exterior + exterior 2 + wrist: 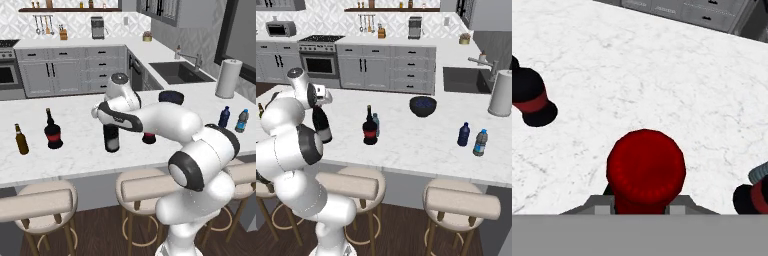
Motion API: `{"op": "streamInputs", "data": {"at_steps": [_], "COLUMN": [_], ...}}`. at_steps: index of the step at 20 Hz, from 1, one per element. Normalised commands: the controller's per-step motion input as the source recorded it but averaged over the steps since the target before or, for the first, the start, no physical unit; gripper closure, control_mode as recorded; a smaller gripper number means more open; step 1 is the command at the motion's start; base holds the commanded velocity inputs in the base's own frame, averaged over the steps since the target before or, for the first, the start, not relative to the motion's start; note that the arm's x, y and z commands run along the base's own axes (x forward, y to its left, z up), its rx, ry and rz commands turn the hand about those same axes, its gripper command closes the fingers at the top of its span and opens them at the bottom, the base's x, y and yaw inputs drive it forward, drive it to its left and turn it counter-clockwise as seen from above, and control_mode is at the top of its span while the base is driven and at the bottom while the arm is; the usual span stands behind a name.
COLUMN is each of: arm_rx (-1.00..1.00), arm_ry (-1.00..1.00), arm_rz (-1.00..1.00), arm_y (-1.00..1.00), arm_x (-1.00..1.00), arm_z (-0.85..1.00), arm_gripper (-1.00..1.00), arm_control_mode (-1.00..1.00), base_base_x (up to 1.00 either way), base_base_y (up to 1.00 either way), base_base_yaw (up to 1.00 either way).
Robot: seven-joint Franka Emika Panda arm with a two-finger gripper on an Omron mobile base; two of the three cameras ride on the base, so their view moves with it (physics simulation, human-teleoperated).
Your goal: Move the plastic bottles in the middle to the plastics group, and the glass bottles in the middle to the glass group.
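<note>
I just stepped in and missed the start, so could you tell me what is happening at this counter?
The arm is sorting bottles on the marble counter. Its gripper sits at the red top of the tall wine bottle; whether the fingers have closed is hard to tell. A squat dark bottle and a small light-blue plastic bottle wait in the middle. The two plastic bottles stand at one end, the amber bottle at the other.

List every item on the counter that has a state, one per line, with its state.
Wine bottle: upright, its red top between the tool's fingers.
Squat bottle in the middle: upright, free.
Light-blue bottle: upright behind it.
Amber bottle: upright.
Squat bottle beside it: upright.
Dark-blue bottle: upright.
Clear bottle: upright.
Bowl: upright.
Paper towel roll: standing.
</note>
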Motion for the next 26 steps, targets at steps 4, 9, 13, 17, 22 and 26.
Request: {"op": "streamInputs", "data": {"at_steps": [4,9,13,17,22,26], "arm_rx": [0.0,0.04,0.07,0.12,0.04,-0.01], "arm_ry": [0.11,0.0,-0.04,-0.13,-0.11,0.01], "arm_rz": [0.03,0.04,0.07,0.07,0.04,0.02], "arm_y": [0.0,0.13,0.2,0.07,0.24,0.44], "arm_x": [0.03,0.0,0.0,0.01,0.06,0.0], "arm_z": [0.05,0.05,0.04,0.03,0.11,0.14], "arm_gripper": [1.0,1.0,1.0,1.0,1.0,1.0], "arm_control_mode": [-1.0,-1.0,-1.0,-1.0,-1.0,-1.0], "base_base_x": [0.0,0.0,0.0,0.0,0.0,0.0], "base_base_y": [0.0,0.0,0.0,0.0,0.0,0.0], "base_base_yaw": [0.0,0.0,0.0,0.0,0.0,0.0]}}
